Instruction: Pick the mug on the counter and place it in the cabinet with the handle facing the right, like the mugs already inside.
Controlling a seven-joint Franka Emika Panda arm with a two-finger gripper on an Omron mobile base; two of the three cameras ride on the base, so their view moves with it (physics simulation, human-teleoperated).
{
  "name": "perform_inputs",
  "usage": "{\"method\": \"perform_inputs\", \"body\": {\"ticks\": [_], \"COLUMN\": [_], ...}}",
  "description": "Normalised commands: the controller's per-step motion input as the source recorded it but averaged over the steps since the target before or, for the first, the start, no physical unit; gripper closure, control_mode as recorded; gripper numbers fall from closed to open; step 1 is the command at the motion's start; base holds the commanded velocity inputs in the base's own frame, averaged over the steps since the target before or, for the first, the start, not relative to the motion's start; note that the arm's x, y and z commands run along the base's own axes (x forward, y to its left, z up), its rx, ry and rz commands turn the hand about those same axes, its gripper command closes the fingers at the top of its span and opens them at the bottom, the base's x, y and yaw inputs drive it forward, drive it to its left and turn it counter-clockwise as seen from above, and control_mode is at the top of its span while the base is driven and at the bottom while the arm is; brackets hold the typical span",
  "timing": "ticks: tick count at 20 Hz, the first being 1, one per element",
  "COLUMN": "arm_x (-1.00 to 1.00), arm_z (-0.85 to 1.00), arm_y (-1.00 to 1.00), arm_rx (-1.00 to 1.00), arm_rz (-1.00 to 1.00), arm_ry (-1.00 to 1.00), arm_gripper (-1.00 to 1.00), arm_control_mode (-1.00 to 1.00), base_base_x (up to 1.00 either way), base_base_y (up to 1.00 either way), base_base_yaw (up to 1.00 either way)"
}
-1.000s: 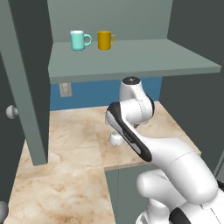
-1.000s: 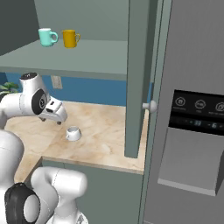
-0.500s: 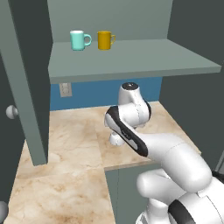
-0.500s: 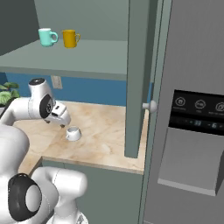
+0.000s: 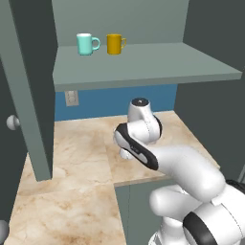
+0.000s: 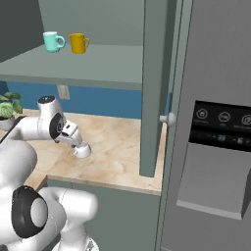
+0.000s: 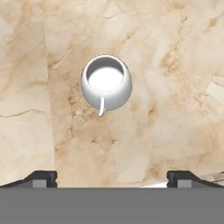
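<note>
In the hand view the mug [image 7: 106,83] stands upright on the marbled desk [image 7: 175,109], above the frame's centre, its handle [image 7: 101,107] pointing toward the bottom edge. The gripper [image 7: 112,177] is released, its fingertips [image 7: 41,177] spread wide at the lower corners, well apart from the mug (nothing between them). In the right base view the mug [image 6: 82,150] sits at centre left just beside the arm's wrist. At upper left the cabinet [image 6: 98,63] shelf holds the teal mug [image 6: 53,41] and yellow mug [image 6: 78,43], handles right.
</note>
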Motion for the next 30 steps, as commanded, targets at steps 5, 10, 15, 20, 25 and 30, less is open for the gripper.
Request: {"method": "perform_inputs", "body": {"ticks": [5, 10, 15, 20, 25, 30], "arm_x": [0.22, 0.17, 0.06, 0.06, 0.11, 0.18], "arm_z": [-0.21, -0.23, -0.2, -0.23, -0.2, -0.15], "arm_y": [0.0, 0.0, 0.0, 0.03, 0.02, 0.0], "arm_rx": [0.0, 0.0, 0.0, 0.0, 0.0, 0.0], "arm_rz": [0.0, 0.0, 0.0, 0.0, 0.0, 0.0], "arm_ry": [0.0, 0.0, 0.0, 0.0, 0.0, 0.0], "arm_gripper": [-1.0, -1.0, -1.0, -1.0, -1.0, -1.0], "arm_control_mode": [-1.0, -1.0, -1.0, -1.0, -1.0, -1.0], "base_base_x": [0.0, 0.0, 0.0, 0.0, 0.0, 0.0], "base_base_y": [0.0, 0.0, 0.0, 0.0, 0.0, 0.0], "base_base_yaw": [0.0, 0.0, 0.0, 0.0, 0.0, 0.0]}}
